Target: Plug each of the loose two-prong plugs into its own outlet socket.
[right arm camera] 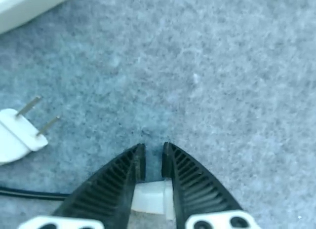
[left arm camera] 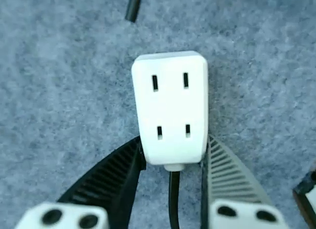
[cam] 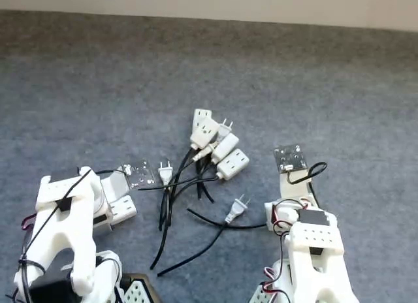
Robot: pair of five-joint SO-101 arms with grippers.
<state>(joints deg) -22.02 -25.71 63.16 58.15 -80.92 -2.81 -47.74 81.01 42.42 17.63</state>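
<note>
Left gripper pinches a two-outlet socket; right gripper pinches a small white piece, seemingly a plug. The mating step looks in hand: next, prongs must line up with slots

Socket cluster sits mid-bench, with cords trailing from it toward the arms. First plug lies left of the cluster, just beside the left arm's wrist. Second plug lies in front of the cluster, just left of the right arm. Right end effector is over bare bench near the second plug. Left end effector straddles a lone socket, well left of the cluster.
</note>
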